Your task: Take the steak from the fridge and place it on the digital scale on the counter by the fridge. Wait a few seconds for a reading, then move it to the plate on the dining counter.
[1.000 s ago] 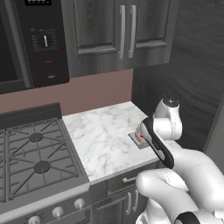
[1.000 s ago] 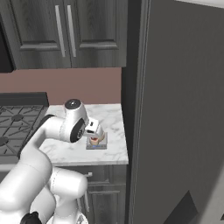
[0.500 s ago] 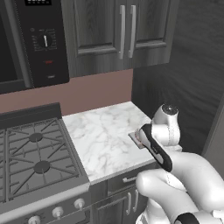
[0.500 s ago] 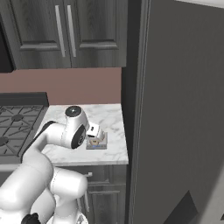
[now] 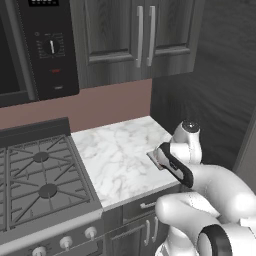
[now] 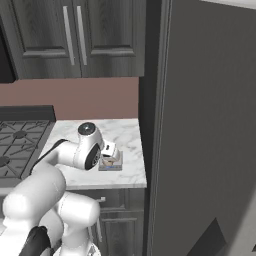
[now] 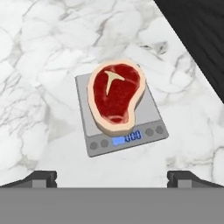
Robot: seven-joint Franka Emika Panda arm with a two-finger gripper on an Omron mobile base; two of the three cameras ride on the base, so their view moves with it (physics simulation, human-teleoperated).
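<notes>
Left base view: one digital scale [image 5: 156,159] near the right edge of the marble surface [image 5: 117,155], partly behind the arm.

Right base view: one scale, close beside the fridge [image 6: 205,125].

Hand view: one steak [image 7: 115,94] flat on the scale, long axis running near to far; tool [image 7: 112,178] open, holding nothing.

The steak [image 7: 115,95] is deep red with a pale tan rim and a cream T-shaped streak; the digital scale [image 7: 151,117] is grey with a blue display; the counter [image 7: 39,65] is white marble with grey veins; the fridge [image 6: 205,125] is plain dark grey; the cupboards [image 5: 135,35] are dark wood-grain with silver handles
</notes>
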